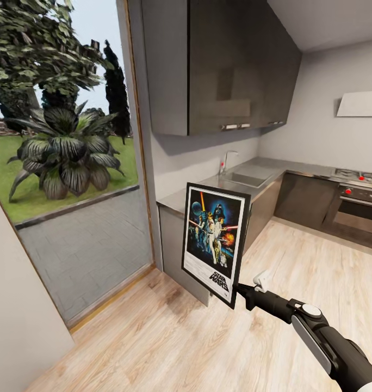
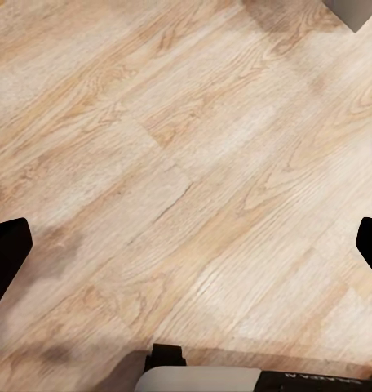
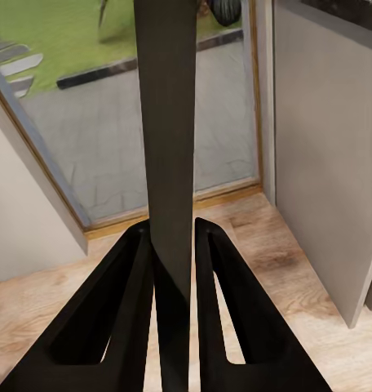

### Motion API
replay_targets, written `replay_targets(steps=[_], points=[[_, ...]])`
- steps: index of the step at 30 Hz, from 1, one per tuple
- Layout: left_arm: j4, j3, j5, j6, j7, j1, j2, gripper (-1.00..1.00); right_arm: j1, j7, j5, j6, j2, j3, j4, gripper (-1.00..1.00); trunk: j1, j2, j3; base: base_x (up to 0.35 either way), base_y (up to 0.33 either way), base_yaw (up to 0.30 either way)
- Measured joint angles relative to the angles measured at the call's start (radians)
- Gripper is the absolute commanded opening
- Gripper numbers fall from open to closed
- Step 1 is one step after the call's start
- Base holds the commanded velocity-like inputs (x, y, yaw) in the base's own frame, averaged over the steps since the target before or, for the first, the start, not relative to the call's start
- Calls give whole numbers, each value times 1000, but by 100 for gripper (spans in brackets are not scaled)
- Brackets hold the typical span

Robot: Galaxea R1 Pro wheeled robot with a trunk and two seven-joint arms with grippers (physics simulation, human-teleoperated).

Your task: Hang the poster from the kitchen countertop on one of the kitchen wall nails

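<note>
Glass door (image 1: 72, 179): standing at left, showing garden. Poster (image 1: 216, 242): hanging upright in the air before the kitchen countertop (image 1: 251, 177), off its surface. Right gripper (image 3: 171, 245): clamping the poster's lower edge. Left gripper (image 2: 186, 245): spreading wide over wooden floor (image 2: 186, 163), holding nothing.

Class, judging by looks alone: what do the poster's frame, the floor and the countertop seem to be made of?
Poster: glossy printed sheet in a thin matte black frame, plastic or painted wood.
Floor: pale wood planks, grain and seams visible.
Countertop: smooth grey slab with a soft sheen, possibly stone or laminate.
</note>
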State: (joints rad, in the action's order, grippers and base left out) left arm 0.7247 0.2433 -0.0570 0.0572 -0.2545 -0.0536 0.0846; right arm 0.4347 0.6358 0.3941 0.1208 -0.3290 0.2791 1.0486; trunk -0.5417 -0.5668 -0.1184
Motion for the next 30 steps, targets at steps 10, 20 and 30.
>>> replay_targets(steps=[10,20,30], points=[[0,0,0,0,0,0,0,100,0,0,0,0,0,0,0,-100,38,70,32,0,0,0],[0,0,0,0,0,0,0,100,0,0,0,1,0,0,0,-100,77,140,63,0,0,0],[0,0,0,0,0,0,0,100,0,0,0,0,0,0,0,-100,92,169,76,0,0,0]])
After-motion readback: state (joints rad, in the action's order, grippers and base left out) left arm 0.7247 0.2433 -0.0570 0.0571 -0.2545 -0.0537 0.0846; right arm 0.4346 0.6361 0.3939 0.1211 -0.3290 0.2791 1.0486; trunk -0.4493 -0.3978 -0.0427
